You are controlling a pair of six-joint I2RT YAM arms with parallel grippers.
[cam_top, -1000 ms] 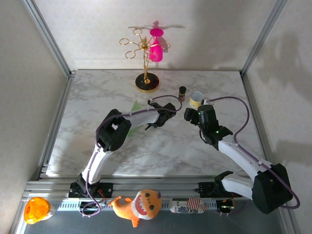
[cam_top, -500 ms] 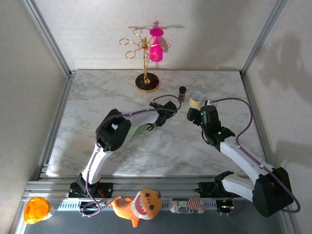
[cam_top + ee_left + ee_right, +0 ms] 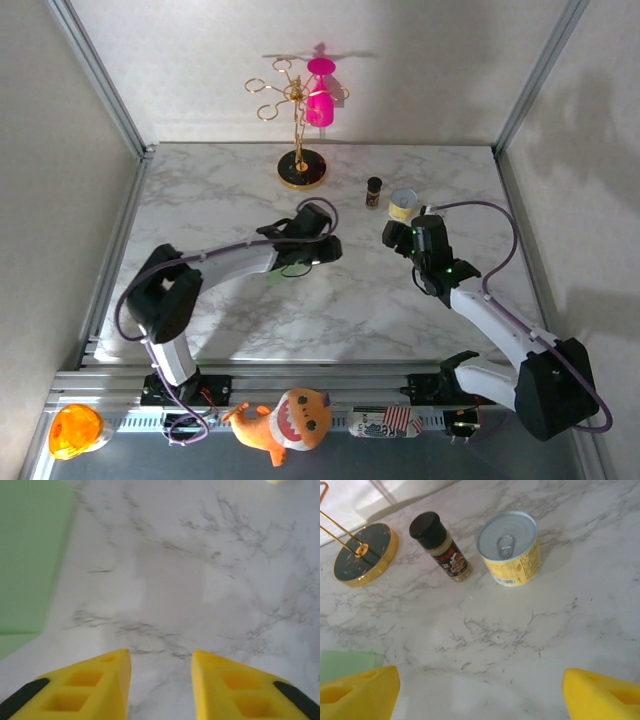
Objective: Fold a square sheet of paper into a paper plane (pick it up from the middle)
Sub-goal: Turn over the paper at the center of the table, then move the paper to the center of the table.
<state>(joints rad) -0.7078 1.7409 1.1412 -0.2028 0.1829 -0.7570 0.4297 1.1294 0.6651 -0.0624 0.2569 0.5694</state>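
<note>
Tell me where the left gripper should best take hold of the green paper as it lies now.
The green paper seems to lie flat on the marble table, so it offers no side to pinch. Its straight edge faces the left gripper, whose open jaws hover over bare marble beside it. Probably best: come down at that edge, one finger sliding under from the bare side.

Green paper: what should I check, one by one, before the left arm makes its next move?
1. Left jaws empty: ok, parted over bare marble table.
2. Left jaws over the green paper: not ok, it lies off to one side.
3. Right jaws empty: ok, wide open.
4. Can and spice bottle away from paper: ok.
5. Paper's folds: cannot tell.
</note>
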